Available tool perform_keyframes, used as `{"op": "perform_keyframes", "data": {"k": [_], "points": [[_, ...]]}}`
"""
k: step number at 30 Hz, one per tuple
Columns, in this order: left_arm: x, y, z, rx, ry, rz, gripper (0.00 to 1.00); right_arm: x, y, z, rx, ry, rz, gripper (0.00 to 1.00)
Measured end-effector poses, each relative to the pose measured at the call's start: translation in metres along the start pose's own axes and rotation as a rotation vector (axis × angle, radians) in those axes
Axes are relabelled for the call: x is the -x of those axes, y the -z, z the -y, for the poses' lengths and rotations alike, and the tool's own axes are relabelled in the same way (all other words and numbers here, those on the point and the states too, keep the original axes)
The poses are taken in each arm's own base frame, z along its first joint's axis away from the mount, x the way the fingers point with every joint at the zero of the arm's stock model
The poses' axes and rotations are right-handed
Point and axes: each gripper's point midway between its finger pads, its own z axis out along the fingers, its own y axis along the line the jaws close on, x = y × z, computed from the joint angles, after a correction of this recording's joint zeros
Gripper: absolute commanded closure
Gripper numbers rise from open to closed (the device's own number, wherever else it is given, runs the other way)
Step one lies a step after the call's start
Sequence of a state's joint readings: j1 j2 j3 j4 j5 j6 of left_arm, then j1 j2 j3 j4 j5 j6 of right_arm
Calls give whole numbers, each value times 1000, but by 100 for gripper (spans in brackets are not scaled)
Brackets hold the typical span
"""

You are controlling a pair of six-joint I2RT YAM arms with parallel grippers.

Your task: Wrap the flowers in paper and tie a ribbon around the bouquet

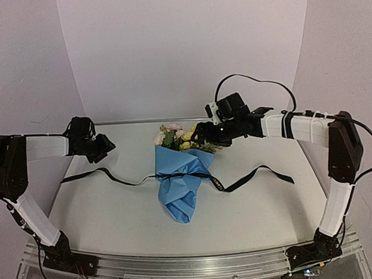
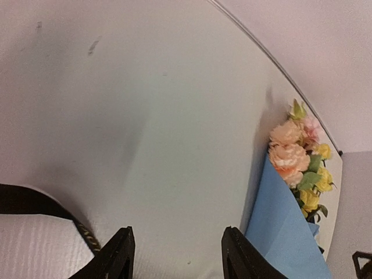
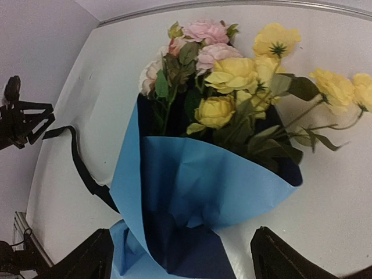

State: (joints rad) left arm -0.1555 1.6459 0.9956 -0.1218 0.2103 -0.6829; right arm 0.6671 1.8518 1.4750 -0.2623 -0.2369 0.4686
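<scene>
One bouquet (image 1: 179,178) lies flat at the middle of the table (image 1: 102,214), blooms toward the far edge and the folded tip toward the arms. One sheet of paper (image 3: 197,180) wraps it, light blue outside with navy showing inside the fold. The flowers (image 3: 232,72) come in three colours, yellow to the right, pink at the middle top and pale peach at the far left. They overlap too much for a sure count, though the right wrist view shows at least five yellow heads and three pink or peach.

One ribbon (image 1: 239,180) runs across the paper at its waist. One loose end trails left over the table and the other trails right. I cannot tell whether it is knotted.

There are two arms and two grippers. The left gripper (image 1: 104,147) hangs well to the left of the bouquet, above the ribbon's left end. Its jaws are parted, with only bare table between them in its wrist view. The right gripper (image 1: 201,135) hovers over the yellow blooms and hides some of them from above. Its jaws are spread wide and grip nothing, the paper lying below them.

A black cable (image 1: 258,81) loops above the right arm. A metal rail (image 1: 193,262) carries both bases.
</scene>
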Motion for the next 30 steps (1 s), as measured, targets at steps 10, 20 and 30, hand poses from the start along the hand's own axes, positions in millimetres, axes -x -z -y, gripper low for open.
{"op": "perform_keyframes", "data": {"k": [10,20,30], "points": [[-95,-9,166,-427,-298,-180,71,-10,-58,-27,131,31,-151,31],[-188,-17,222,-612,-440,-377,81,-41,-73,-27,170,12,-277,57],[-221,-11,221,-674,-454,-447,86,-45,-79,-34,204,-12,-305,100]]}}
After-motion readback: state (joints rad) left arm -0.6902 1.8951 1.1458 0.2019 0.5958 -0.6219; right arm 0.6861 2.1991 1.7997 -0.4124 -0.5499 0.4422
